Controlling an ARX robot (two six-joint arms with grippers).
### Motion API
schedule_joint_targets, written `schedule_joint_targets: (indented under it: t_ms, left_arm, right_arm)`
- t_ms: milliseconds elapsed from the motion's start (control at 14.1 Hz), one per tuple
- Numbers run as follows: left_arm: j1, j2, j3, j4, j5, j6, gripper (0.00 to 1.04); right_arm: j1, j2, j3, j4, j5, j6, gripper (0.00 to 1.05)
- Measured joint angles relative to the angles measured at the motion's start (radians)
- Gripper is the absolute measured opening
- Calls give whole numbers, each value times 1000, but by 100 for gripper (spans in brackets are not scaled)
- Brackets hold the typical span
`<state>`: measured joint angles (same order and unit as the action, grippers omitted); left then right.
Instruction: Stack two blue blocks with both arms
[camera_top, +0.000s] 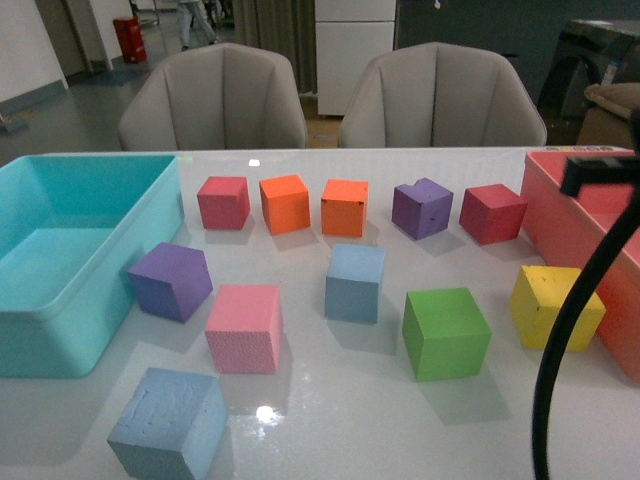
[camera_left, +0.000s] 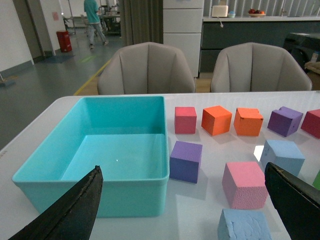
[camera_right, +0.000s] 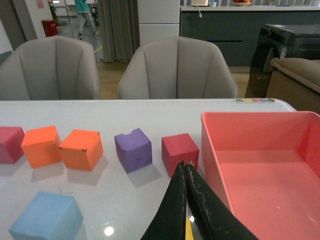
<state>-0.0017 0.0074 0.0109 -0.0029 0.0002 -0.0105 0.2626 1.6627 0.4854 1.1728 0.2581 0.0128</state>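
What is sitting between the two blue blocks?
The pink block sits between the near blue block and the far blue block. The front view shows it best.

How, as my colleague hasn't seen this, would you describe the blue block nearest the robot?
Find the big teal bin, left on the table. By its near corner, at the front edge, sits the blue block. Pale blue, it differs from the pink cube and purple cube behind.
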Motion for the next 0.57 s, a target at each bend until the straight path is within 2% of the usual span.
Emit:
schedule_joint_targets:
  t_ms: [71,213,569]
  left_arm:
    - [0,0,0,0,0,0,98]
    - [0,0,0,0,0,0,98]
    - [0,0,0,0,0,0,98]
  right_arm:
    - [-25,-57,-78,1,-29,-7,2]
    - [-81,-187,-180,-1,-64,-8,2]
    - [-161,-468,-356,-119,-146,-8,2]
